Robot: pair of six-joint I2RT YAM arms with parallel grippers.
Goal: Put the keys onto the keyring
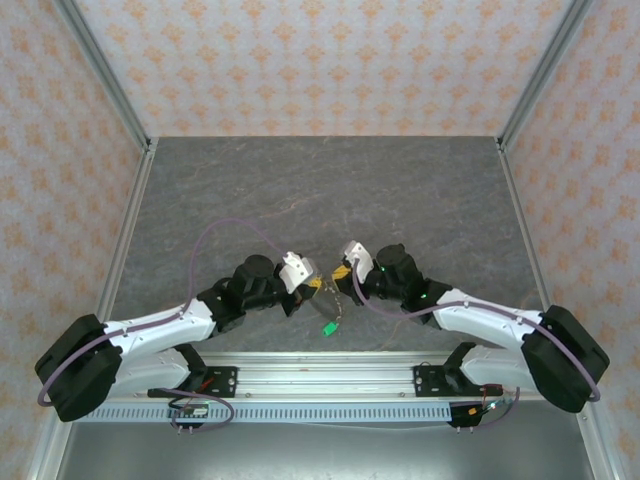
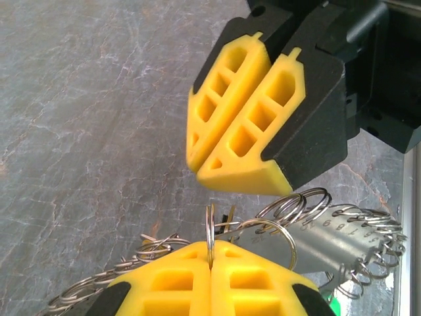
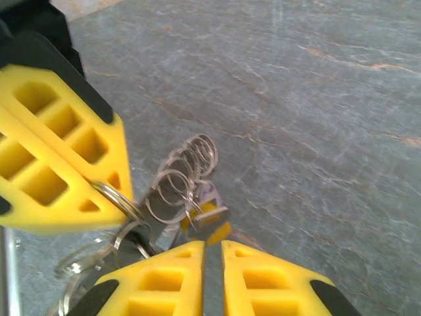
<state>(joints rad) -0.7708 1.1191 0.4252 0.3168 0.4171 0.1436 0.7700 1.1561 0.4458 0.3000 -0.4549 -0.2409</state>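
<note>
Silver wire makes up the thin, chain-like keyring (image 2: pixel 299 204): a string of small overlapping coils with a ridged look. It curves around a flat silver metal strip (image 2: pixel 322 245) stamped with digits. The keyring hangs above the grey, stone-veined counter (image 1: pixel 320 190), between the two hands, which meet near the front edge.

The left hand (image 2: pixel 210 247) has its yellow fingers clenched on one thin coil of the keyring, which stands upright out of the seam between them. More coils trail off to either side of its tips.

The right hand (image 3: pixel 212 245) points at the same bundle from the opposite side, its yellow fingers a narrow slit apart. I cannot tell whether anything is pinched in that slit.

Just ahead of its fingertips lies a tiny flat yellow-headed key (image 3: pixel 209 222), touching the lower coils. In the top view, a small green-headed key (image 1: pixel 328 327) dangles below the bundle, close to the counter's near rail.
</note>
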